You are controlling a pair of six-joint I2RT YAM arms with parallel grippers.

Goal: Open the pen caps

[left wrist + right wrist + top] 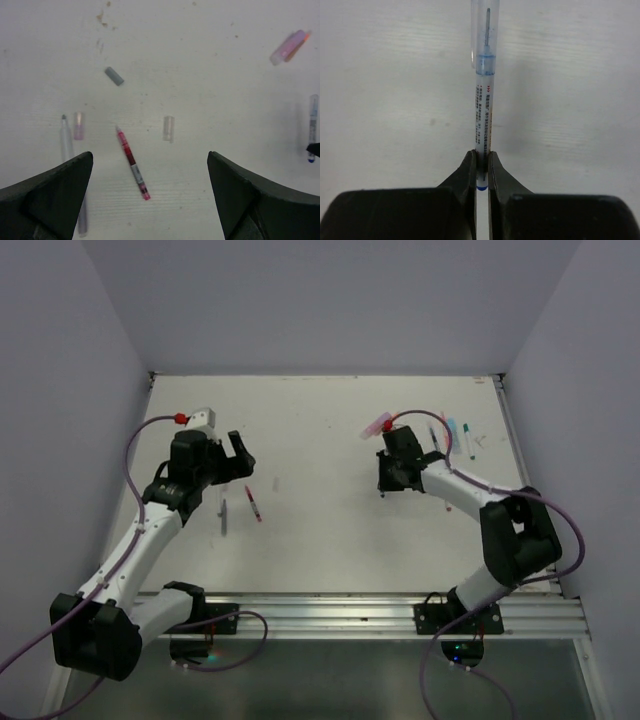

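Left gripper (150,157) gapes wide with nothing in it, hanging over loose pieces: grey pen (66,145), pink cap (78,125), grey cap (114,76), red pen (132,162), clear cap (168,128), all apart on the table (210,60). Over to the right gripper (481,159), pinched tight on a blue-and-white pen (483,120), transparent cap (485,30) on its tip; barrel print too small to read

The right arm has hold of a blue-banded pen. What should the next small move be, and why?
Probably lift the pen a little off the table. The right gripper is shut on its tail end, the clear cap is still on the far end, and the left gripper stands open, free to take that cap once the pen is raised.
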